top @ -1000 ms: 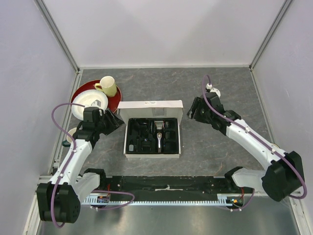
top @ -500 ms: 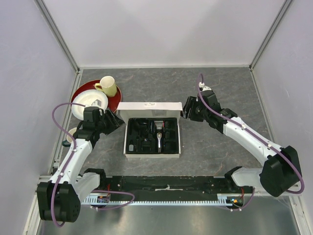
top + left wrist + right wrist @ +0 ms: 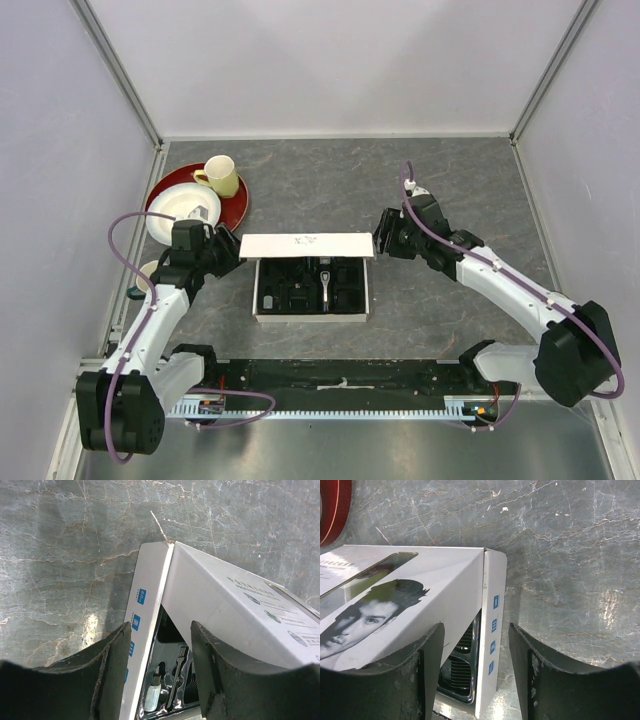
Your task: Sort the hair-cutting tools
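The white box (image 3: 311, 316) lies in the middle of the table with its black tray showing. In the tray are the black-and-silver clipper (image 3: 326, 283) and black comb attachments (image 3: 291, 291). The lid (image 3: 307, 245) stands tilted over the tray's back part. My left gripper (image 3: 233, 252) is open at the lid's left end; in the left wrist view (image 3: 157, 677) its jaws straddle the box wall (image 3: 144, 625) and the lid (image 3: 225, 600), with the thin brush (image 3: 175, 677) between them. My right gripper (image 3: 381, 237) is open at the lid's right end (image 3: 476, 675), astride the side wall (image 3: 493, 640). The cord is hidden.
A red plate (image 3: 236, 203) at the back left holds a white plate (image 3: 170, 215) and a yellow mug (image 3: 221, 176). A small white bottle (image 3: 152, 696) sits in the tray. The lid's top shows a man's face (image 3: 355, 617). Grey side walls close in the table.
The lid has swung forward from standing open at the box's back edge and now tilts over the tray. My right gripper has moved left to the lid's right end. The left arm has barely shifted.
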Tool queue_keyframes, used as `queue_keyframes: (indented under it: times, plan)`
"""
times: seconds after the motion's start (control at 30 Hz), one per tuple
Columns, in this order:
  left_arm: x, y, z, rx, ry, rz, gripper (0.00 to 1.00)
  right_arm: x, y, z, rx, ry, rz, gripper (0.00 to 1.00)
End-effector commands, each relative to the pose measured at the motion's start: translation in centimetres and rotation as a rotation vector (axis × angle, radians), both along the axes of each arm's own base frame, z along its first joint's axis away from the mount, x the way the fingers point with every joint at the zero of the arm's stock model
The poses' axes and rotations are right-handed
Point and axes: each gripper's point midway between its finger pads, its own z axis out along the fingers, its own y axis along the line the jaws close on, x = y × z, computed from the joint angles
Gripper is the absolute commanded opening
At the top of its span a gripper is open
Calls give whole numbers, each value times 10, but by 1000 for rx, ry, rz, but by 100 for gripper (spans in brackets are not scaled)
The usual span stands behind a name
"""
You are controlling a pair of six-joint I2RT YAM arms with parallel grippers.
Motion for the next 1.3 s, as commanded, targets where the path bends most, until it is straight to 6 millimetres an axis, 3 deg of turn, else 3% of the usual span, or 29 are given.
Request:
queue_keyframes:
  times: [0.0,0.2,0.33,0.43,0.47,0.6,0.73,0.87,1.07,1.27]
  plan:
    - [2,-5,8,-32,-37,-6,58,1,-2,11,11,-40,-18,61]
    - [2,7,12,9,-35,56,58,13,-29,22,-82,-94,-146,62]
    - [4,18,24,43,-63,112,59,30,-37,57,-58,-193,-241,64]
    - [7,26,37,61,-99,158,59,43,-23,81,5,-265,-207,66]
    - [9,27,41,64,-111,167,59,45,-8,93,60,-293,-150,66]
    - [12,26,56,57,-152,162,60,42,31,102,140,-290,36,66]
    - [13,14,63,36,-178,81,61,25,51,81,141,-226,139,66]
    - [6,-2,56,-12,-150,-12,61,-1,61,50,114,-152,204,66]
    - [-12,-15,28,-72,-70,-66,61,-27,55,-5,40,-32,231,66]
    - [-22,-28,8,-148,-35,-108,67,-33,49,-28,-1,21,203,66]
